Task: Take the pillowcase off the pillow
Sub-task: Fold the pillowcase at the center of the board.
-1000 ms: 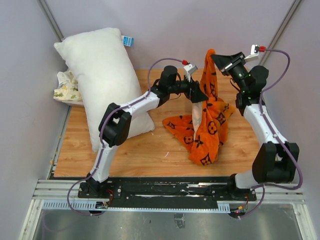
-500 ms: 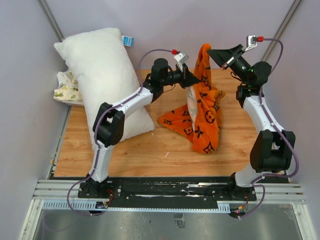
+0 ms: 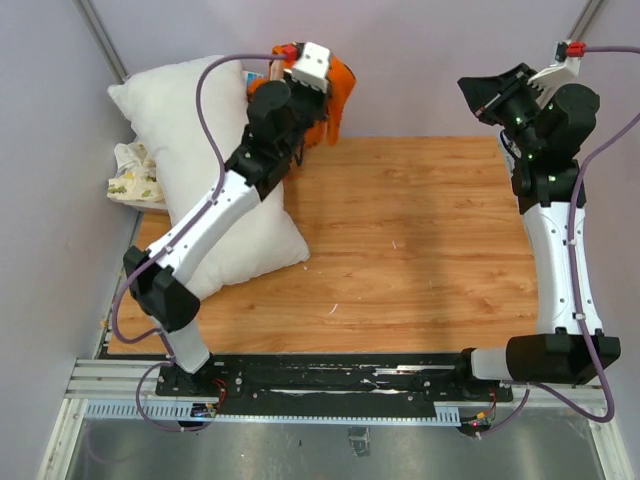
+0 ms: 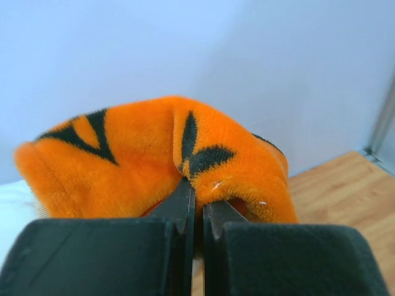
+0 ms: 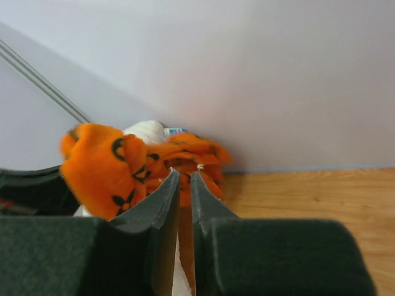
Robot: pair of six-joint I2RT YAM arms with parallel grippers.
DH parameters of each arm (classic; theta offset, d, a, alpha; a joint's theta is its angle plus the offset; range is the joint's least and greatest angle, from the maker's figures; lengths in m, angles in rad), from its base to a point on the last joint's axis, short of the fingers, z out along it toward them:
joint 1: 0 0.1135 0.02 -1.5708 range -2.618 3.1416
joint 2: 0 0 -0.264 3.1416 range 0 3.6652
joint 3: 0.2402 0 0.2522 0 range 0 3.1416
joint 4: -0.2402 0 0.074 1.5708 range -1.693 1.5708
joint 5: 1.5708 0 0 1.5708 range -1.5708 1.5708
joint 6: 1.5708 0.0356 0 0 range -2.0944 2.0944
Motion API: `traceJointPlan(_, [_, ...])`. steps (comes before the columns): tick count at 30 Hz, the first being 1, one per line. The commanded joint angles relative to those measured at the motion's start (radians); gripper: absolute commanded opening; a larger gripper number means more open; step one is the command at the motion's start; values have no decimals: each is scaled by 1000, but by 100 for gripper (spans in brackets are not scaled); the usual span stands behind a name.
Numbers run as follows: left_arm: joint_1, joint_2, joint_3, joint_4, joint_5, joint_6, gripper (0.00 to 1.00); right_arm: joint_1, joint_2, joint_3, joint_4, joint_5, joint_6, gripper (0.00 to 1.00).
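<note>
I am working with two end effectors, and I am counting one pillowcase, one pillow and one small printed cloth. My left end effector (image 3: 312, 105) is clenching a bunched fold of the orange pillowcase (image 3: 341, 88) and holding it raised at the upper left of the overhead frame, just beside the top right corner of the white pillow (image 3: 200, 160). The pillow is lying bare along the left edge of the wooden surface (image 3: 420, 240), with the printed cloth (image 3: 135, 175) peeking out at its left side. My right end effector (image 3: 482, 95) is hanging in the upper right of that frame, well apart from the fabric, with its fingers drawn together on nothing. The left wrist view is showing what the overhead view is hiding: the left end effector (image 4: 197, 206) is pinching the plush pillowcase (image 4: 148, 160) right between its fingertips, with a sliver of pillow (image 4: 12, 203) at the lower left and surface (image 4: 345, 191) at the lower right. The right wrist view is looking across at the far side: past the right end effector (image 5: 183, 179), the pillowcase (image 5: 105, 166) is showing as an orange bundle left of centre against the wall (image 5: 278, 74), with the pillow (image 5: 145, 131) and a small blue tag (image 5: 176, 131) just above it.
</note>
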State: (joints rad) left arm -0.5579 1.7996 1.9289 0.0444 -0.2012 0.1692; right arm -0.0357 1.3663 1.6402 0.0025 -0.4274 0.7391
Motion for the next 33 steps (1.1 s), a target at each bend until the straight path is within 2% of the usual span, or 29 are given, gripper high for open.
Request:
traceJointPlan(1, [-209, -130, -210, 205, -83, 229, 0, -12, -33, -103, -47, 50, -89, 29])
traceJointPlan(3, [-248, -169, -355, 291, -17, 216, 0, -12, -56, -179, -33, 67, -90, 72])
traceJointPlan(4, [-265, -178, -412, 334, -16, 205, 0, -11, -60, -219, -24, 67, -78, 85])
traceJointPlan(6, [-287, -161, -452, 355, -90, 184, 0, -1, -47, -299, 13, 34, -34, 96])
traceJointPlan(9, [-289, -90, -399, 315, -215, 186, 0, 41, -25, -473, 175, -82, 74, 99])
traceJointPlan(12, [-285, 5, -322, 303, -355, 233, 0, 54, -45, -710, 527, -160, 303, 99])
traceJointPlan(14, [-280, 78, -264, 309, -457, 274, 0, 57, -76, -817, 627, -166, 440, 99])
traceJointPlan(16, [-273, 128, -239, 338, -513, 305, 0, 57, -127, -880, 603, -141, 519, 100])
traceJointPlan(19, [-260, 146, -238, 383, -524, 278, 0, 55, -224, -963, 507, -37, 668, 98])
traceJointPlan(22, [-254, 148, -232, 408, -530, 248, 0, 56, -271, -1078, 594, 69, 901, 98])
traceJointPlan(25, [-255, 149, -224, 402, -519, 228, 0, 64, -213, -1112, 737, 65, 1127, 98])
traceJointPlan(28, [-256, 147, -219, 389, -504, 203, 0, 133, -94, -1103, 955, 61, 1359, 98])
traceJointPlan(33, [-268, 135, -228, 387, -497, 181, 0, 260, 112, -1015, 1210, 143, 1510, 100])
